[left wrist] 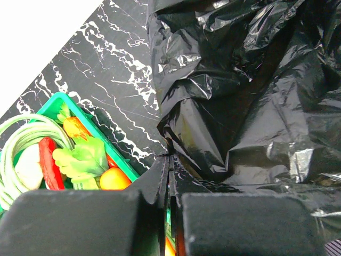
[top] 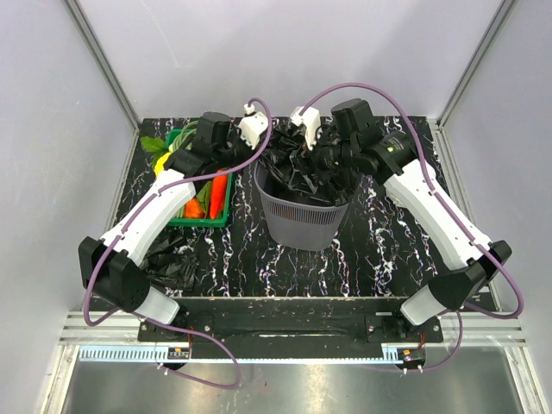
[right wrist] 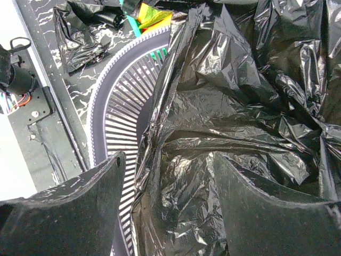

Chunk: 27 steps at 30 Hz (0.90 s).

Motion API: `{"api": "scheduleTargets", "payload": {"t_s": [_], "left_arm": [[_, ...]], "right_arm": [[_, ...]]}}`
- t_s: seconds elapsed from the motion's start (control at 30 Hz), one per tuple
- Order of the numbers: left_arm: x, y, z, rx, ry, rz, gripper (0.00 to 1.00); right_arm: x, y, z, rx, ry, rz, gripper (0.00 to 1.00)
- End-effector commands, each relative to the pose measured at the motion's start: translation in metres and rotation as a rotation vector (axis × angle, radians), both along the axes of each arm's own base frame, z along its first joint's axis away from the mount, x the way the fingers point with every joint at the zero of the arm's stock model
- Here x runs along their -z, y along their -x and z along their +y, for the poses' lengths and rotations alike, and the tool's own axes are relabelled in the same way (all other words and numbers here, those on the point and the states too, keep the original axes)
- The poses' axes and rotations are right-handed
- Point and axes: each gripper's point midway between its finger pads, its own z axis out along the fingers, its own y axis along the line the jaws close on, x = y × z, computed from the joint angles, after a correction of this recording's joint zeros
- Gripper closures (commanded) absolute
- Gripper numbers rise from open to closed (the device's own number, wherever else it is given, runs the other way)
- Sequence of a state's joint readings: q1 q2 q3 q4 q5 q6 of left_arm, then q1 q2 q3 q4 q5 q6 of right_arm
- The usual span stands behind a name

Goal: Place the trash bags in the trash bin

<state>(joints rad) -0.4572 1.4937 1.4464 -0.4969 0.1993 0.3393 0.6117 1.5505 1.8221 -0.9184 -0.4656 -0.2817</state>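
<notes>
On the black marbled worktop (top: 379, 250) between white walls (top: 259, 52), left fingers (left wrist: 154, 181) press together against the trash bag (left wrist: 240, 106) at the trash bin's (top: 297, 224) ten o'clock, while right fingers (right wrist: 80, 213) gape wide over it.

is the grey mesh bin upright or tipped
Upright: the tall grey plastic mesh bin stands on its base, rim up, crumpled black film bags filling its mouth.

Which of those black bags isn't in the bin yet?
The small crumpled bag lying on the table beside the left arm, near the green crate. The other bag bulges out of the grey bin.
</notes>
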Motion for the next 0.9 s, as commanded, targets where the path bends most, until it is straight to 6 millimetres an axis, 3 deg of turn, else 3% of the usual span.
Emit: {"api": "scheduleTargets", "payload": {"t_s": [0.0,0.4,0.5,0.6,0.87], "left_arm": [[-0.03,-0.002,-0.006,0.009,0.062,-0.082,0.99],[-0.031,-0.003,-0.005,0.003,0.06,-0.09,0.99],[-0.03,-0.004,-0.005,0.001,0.059,-0.089,0.99],[-0.032,-0.004,-0.005,0.001,0.062,-0.092,0.99],[-0.031,-0.004,-0.005,0.003,0.062,-0.089,0.99]], "right_arm": [[-0.002,0.002,0.01,-0.021,-0.033,0.003,0.29],[0.012,0.008,0.021,-0.061,-0.028,0.053,0.37],[0.013,0.009,0.022,-0.065,-0.025,0.054,0.48],[0.014,0.01,0.022,-0.07,-0.023,0.055,0.66],[-0.005,0.015,0.018,-0.077,-0.033,0.023,0.86]]}}
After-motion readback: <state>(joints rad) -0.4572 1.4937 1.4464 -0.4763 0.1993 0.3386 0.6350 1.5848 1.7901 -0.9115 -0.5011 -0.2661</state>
